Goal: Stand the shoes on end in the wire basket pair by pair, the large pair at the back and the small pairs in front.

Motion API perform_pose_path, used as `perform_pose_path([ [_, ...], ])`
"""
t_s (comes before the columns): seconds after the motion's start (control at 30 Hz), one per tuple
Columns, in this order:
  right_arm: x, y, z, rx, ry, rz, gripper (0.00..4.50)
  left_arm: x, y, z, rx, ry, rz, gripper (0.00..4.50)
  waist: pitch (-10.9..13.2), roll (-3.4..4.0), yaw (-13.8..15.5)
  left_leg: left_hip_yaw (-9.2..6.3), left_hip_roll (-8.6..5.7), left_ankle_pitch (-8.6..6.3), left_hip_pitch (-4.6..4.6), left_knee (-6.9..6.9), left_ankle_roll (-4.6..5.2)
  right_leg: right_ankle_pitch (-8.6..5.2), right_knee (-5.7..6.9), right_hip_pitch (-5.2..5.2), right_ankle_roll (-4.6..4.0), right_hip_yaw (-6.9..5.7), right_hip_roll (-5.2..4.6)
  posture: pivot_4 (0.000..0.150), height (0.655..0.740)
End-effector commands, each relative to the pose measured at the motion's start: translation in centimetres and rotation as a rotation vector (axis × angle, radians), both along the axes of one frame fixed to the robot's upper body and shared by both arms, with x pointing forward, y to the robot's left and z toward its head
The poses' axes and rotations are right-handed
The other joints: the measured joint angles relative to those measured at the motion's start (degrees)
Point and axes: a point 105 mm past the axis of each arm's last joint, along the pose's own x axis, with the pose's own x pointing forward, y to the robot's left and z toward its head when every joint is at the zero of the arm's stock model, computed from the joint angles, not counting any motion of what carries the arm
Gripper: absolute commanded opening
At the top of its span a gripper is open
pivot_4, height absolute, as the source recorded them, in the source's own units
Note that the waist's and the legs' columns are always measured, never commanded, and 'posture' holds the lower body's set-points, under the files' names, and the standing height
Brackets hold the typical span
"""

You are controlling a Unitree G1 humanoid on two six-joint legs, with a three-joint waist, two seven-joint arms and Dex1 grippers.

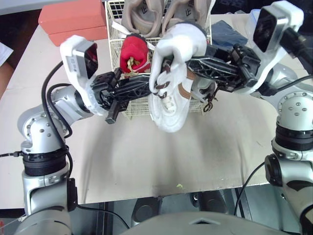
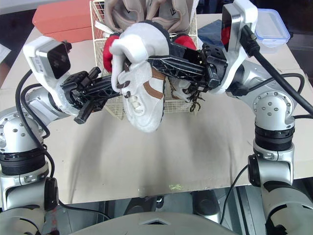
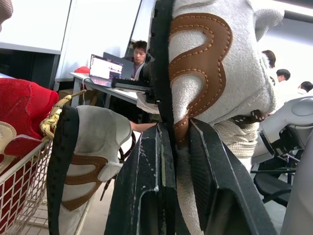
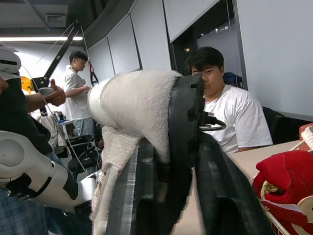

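Observation:
One white shoe with brown trim hangs above the table, just in front of the wire basket (image 1: pixel 115 30). My right gripper (image 1: pixel 169 61) is shut on this shoe (image 1: pixel 182 40). My left gripper (image 1: pixel 150 90) is shut on the same shoe (image 1: pixel 168 110), whose toe points down. In the left wrist view, the fingers (image 3: pixel 146 176) clamp a brown-trimmed shoe (image 3: pixel 215 63), and the other white shoe (image 3: pixel 93 147) stands beside it. The basket holds a large beige pair (image 1: pixel 139 14) standing at the back and red shoes (image 1: pixel 134 51) in front.
Orange-red boxes (image 1: pixel 68 19) lie at the back left. A dark blue cloth (image 1: pixel 227 32) and a clear lidded container (image 2: pixel 274 29) sit at the back right. The beige table (image 1: pixel 146 161) stretches toward its front edge. People (image 4: pixel 220 98) are in the room behind.

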Motion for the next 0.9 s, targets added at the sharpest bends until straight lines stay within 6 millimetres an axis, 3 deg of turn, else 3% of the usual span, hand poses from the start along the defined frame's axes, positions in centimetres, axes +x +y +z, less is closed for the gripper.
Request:
perform_pose_path([
  [0.03, -0.1, -1.0, 1.0, 0.017, -0.033, -0.038, 2.95, 0.6, 0.5, 1.1, -0.008, -0.103, 0.108, 0.23, 0.0, 0.0, 0.06, 0.0, 0.0, 0.0, 0.0, 0.0, 0.0, 0.0, 0.0, 0.0, 0.0, 0.0, 0.0, 0.15, 0.74],
  [0.07, 0.1, -1.4, 1.0, 0.016, -0.03, -0.058, 3.58, 0.8, 0.7, 1.3, -0.014, -0.123, 0.137, 0.23, 0.0, 0.0, 0.1, 0.0, 0.0, 0.0, 0.0, 0.01, 0.0, 0.0, 0.0, 0.0, 0.0, 0.0, -0.01, 0.15, 0.74],
  [0.1, 0.2, -2.1, 0.8, 0.007, -0.019, -0.069, 3.82, 0.9, 1.1, 1.7, -0.035, -0.139, 0.168, 0.23, 0.0, 0.0, 0.14, 0.0, -0.01, 0.0, -0.01, 0.02, 0.0, 0.0, -0.01, 0.01, 0.0, 0.0, -0.01, 0.15, 0.74],
  [0.13, 0.3, -2.8, 0.6, -0.005, -0.013, -0.09, 4.36, 1.0, 1.6, 2.1, -0.055, -0.162, 0.204, 0.23, 0.0, 0.0, 0.19, 0.0, -0.01, 0.0, -0.01, 0.04, 0.0, 0.0, -0.02, 0.01, 0.0, -0.01, -0.01, 0.15, 0.74],
  [0.33, 0.8, -5.6, 0.0, -0.039, 0.008, -0.205, 4.36, 1.9, 3.4, 3.5, -0.118, -0.312, 0.427, 0.23, -0.01, 0.01, 0.57, 0.01, -0.01, 0.0, -0.04, 0.08, 0.0, 0.0, -0.02, 0.02, 0.0, -0.01, -0.02, 0.15, 0.74],
  [0.5, 0.3, -7.2, -0.8, -0.07, 0.031, -0.259, 4.36, 2.5, 4.2, 0.3, 0.009, -0.433, 0.588, 0.23, -0.02, 0.04, 0.65, 0.05, -0.01, 0.0, -0.03, 0.06, 0.01, 0.0, -0.03, 0.03, 0.0, 0.04, -0.02, 0.15, 0.74],
  [0.67, -0.4, -7.8, -1.5, -0.165, -0.033, -0.295, 4.36, 2.9, 4.7, -2.6, 0.028, -0.457, 0.658, 0.23, -0.02, 0.04, 1.72, 0.04, -0.02, -0.01, -0.04, 0.06, 0.02, 0.0, -0.04, 0.05, 0.0, 0.01, -0.01, 0.15, 0.74],
  [0.9, -0.4, -8.2, -0.6, -0.229, -0.211, -0.36, 4.36, 3.0, 5.3, -5.2, 0.058, -0.469, 0.711, 0.23, -0.11, 0.15, 1.9, 0.04, -0.02, -0.02, 0.01, 0.09, 0.03, 0.0, -0.04, 0.13, 0.01, -0.01, -0.02, 0.15, 0.74],
])
